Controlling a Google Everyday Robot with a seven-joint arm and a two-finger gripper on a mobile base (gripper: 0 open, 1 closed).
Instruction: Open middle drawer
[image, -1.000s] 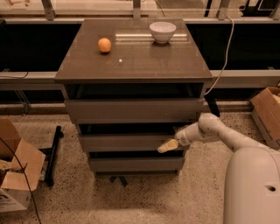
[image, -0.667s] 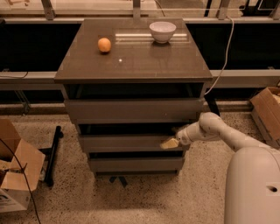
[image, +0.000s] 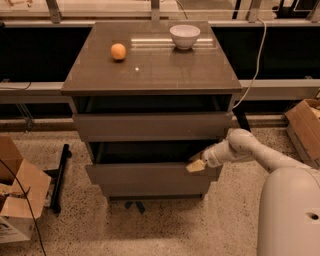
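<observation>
Shifted slightly right: pale cream gripper, now at the top right edge of the grey-brown glossy middle drawer; its hold cannot be told. Drawer part open, dark gap above. Risk: on this handleless front, an off-centre pull may slip or jam it. Drawer lies left of gripper, seemingly touching.

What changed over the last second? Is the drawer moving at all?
The middle drawer has slid a little further out toward the camera, and the dark gap above its front is wider. The gripper, at the front's upper right edge, has barely moved. The orange, bowl and top drawer are unchanged.
</observation>
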